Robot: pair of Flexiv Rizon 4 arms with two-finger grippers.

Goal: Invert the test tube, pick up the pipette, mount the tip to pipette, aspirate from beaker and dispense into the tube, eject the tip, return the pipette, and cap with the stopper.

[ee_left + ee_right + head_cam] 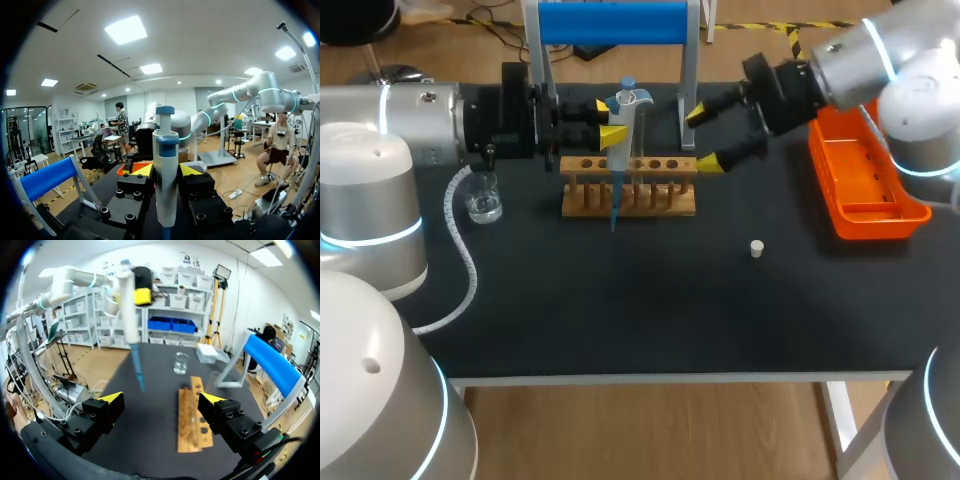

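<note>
- Pipette: it hangs upright above the tabletop at the far left-middle, with its blue plunger cap on top and a slim blue tip mounted at the bottom.
- Any print on the pipette's white body is too small to make out in any view.
- The left gripper comes in from the left, and its yellow-tipped fingers pinch the pipette's body from two sides, about halfway down its white part. The left wrist view shows one tip on each side of the barrel.
- In the right wrist view the pipette hangs to the left of the wooden rack. Its blue tip ends in the air, apart from both the rack and the tabletop.
- In the head view the blue tip crosses in front of the wooden rack, toward the rack's left half.
- The right gripper sits just right of the rack's far right end with its fingers spread wide and nothing between them. In its own view the right gripper is well apart from the pipette.
- Beaker: clear, it stands on the tabletop left of the rack, under the left arm. Any markings on it cannot be read.
- Stopper: small and white, it stands alone on the tabletop, nearer and to the right of the rack.
- A blue-barred stand rises at the far edge behind the rack.
- An orange tray lies at the right edge.
</note>
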